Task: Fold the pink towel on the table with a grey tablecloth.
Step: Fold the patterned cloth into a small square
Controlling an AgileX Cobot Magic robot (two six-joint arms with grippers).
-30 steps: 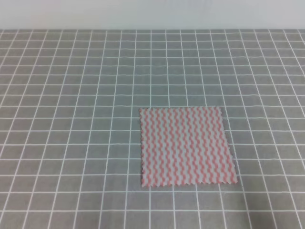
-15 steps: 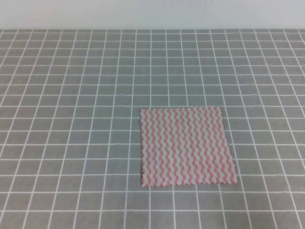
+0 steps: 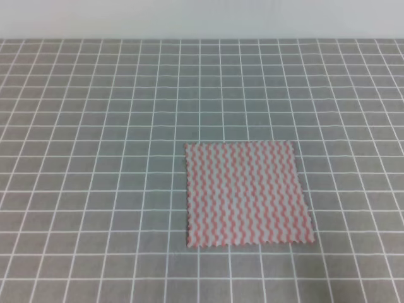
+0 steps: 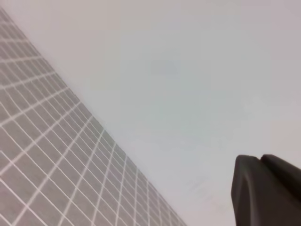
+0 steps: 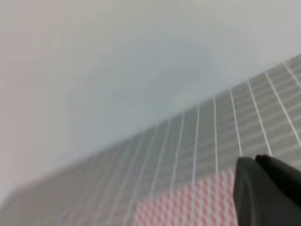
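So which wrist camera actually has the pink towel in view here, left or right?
The right one: the pink towel fills its lower edge beside a dark gripper finger. The left wrist view shows only the grid tablecloth and wall.

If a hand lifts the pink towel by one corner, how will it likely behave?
The pink towel lies thin and completely flat on the grey tablecloth, so it is probably floppy and would drape from a lifted corner. It also looks light, so a push would likely bunch or slide it.
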